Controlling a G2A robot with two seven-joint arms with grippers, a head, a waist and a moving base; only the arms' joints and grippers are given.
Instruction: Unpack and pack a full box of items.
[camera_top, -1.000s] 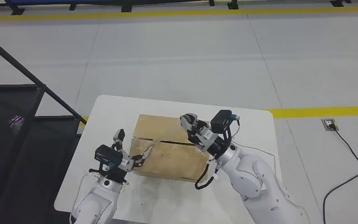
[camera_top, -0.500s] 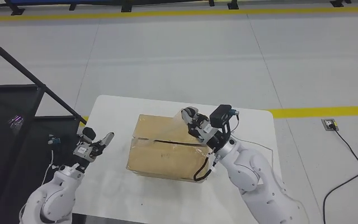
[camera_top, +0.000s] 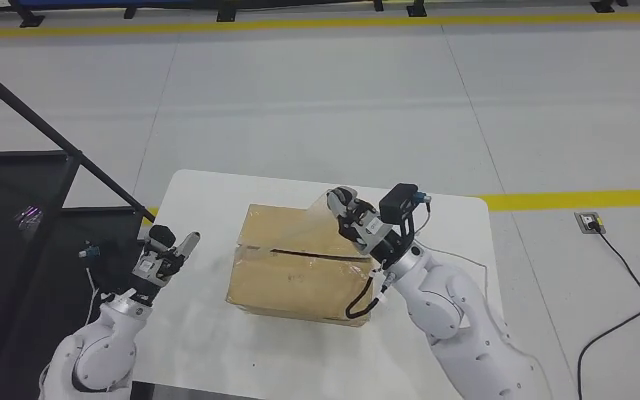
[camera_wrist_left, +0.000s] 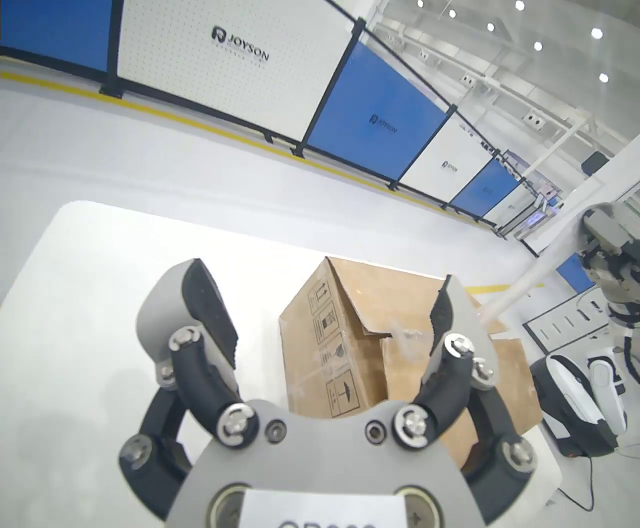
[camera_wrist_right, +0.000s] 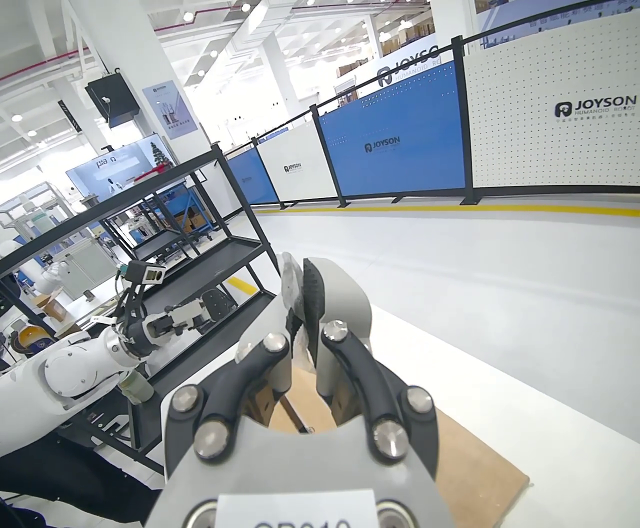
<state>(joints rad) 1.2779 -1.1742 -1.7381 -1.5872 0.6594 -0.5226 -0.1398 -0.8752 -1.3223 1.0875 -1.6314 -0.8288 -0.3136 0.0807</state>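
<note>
Cardboard: one box (camera_top: 300, 275), tape (camera_wrist_right: 288, 270), two hands (camera_wrist_left: 322, 280) (camera_wrist_right: 299, 286)

Box (camera_top: 300, 265): brown cardboard, matt, slightly rough, ragged torn edge at one flap, black print on one side. Tape (camera_wrist_right: 288, 274): clear plastic film, crinkled, glossy, pinched in the right hand (camera_wrist_right: 300, 280). Right hand and left hand (camera_wrist_left: 322, 277): grey matt metal plates, shiny steel screws (camera_wrist_left: 235, 425), smooth black links, black ribbed rubbery pads (camera_wrist_left: 212, 305). Table (camera_top: 210, 200): white, smooth, low sheen. Floor (camera_top: 300, 100): pale, smooth, glossy. Rack (camera_wrist_right: 215, 252): black painted metal, matt.
</note>
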